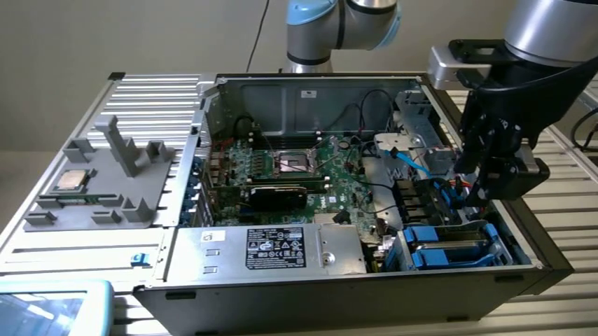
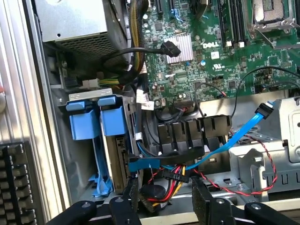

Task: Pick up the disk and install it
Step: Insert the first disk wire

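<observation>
Inside the open silver-and-black metal computer case [image 1: 309,94], toward the exterior view's right, the black claw [image 1: 481,192] [image 2: 164,205] hangs with its jaws spread wide and nothing in them, just above a tangle of red, yellow and blue cables [image 2: 174,176]. The disk, a flat silver metal drive in a bright blue plastic frame [image 1: 449,246] [image 2: 114,140], sits down in the corner drive bay beside the big silver box with the black label [image 1: 271,248]. It's near the claw but not touching it.
</observation>
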`<move>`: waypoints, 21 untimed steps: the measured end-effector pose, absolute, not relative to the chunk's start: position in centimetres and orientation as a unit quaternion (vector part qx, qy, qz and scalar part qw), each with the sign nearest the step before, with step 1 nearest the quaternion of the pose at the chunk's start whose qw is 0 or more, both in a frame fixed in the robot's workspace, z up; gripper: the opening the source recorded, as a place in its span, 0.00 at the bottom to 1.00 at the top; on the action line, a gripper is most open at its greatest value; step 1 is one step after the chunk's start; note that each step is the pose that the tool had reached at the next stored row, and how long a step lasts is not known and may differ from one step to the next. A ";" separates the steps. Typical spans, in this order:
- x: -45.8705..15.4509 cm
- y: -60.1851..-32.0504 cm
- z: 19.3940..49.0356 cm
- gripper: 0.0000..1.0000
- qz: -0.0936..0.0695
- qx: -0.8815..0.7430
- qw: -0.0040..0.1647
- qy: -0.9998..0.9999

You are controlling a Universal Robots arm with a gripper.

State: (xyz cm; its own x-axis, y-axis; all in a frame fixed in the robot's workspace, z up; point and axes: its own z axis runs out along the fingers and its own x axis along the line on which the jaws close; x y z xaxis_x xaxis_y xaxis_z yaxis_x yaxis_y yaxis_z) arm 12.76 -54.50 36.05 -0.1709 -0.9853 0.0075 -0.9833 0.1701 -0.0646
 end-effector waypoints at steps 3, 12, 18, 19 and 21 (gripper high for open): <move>12.5 -54.5 35.8 0.58 -0.026 -0.638 0.019 0.769; 12.0 -54.4 34.9 0.58 -0.021 -0.617 0.023 0.786; 11.8 -54.3 34.5 0.58 -0.018 -0.608 0.029 0.793; 11.8 -54.2 34.4 0.58 -0.017 -0.606 0.030 0.794; 11.8 -54.1 34.4 0.49 -0.017 -0.604 0.030 0.796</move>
